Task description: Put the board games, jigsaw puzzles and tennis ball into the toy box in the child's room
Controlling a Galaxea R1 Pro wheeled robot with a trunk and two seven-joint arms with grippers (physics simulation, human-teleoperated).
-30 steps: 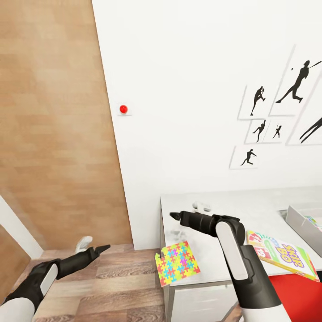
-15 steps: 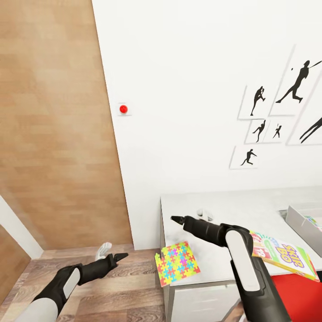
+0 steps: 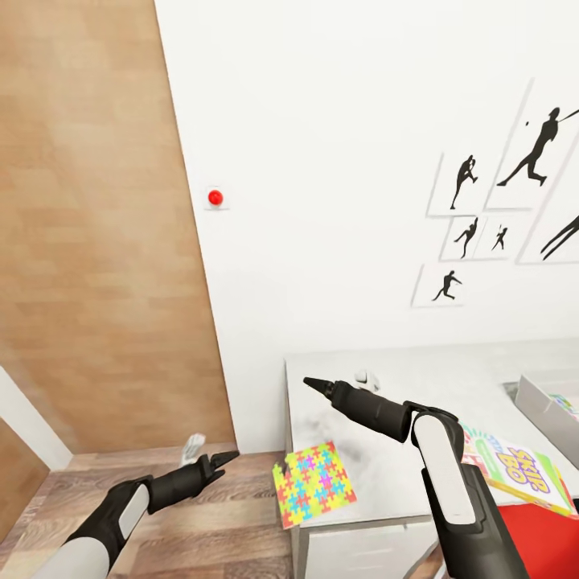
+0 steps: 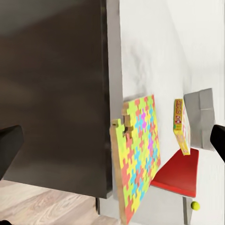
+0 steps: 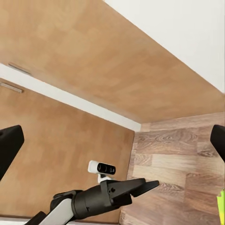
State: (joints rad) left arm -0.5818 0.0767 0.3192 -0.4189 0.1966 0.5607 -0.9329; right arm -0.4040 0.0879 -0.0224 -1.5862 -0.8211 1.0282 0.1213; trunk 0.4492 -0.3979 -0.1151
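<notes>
Low on the left, the left claw point(image 3: 227, 457) has come forward and inward across the wooden floor point(image 3: 201, 523) over the last second, and now hangs just short of the table's near corner, apart from everything; its tips look spread apart from the head view and from the right wrist view, so I take it as open and empty; beside it the jigsaw puzzle point(image 3: 314, 483) lies flat on the table point(image 3: 418, 378) with one corner overhanging the front edge, untouched, and the wrist view shows its thick edge point(image 4: 123, 173) jutting past the table's rim; above and beyond it the right claw point(image 3: 309, 383) hovers over bare table, narrowed to a point, holding nothing, having crept a little back toward the wall; further right the Skip-Bo box point(image 3: 515, 474) lies by the front edge, and the toy box point(image 3: 537, 402) sits at the far right; the left arm seems to be lining up on that overhanging corner; nothing is gripped yet.
</notes>
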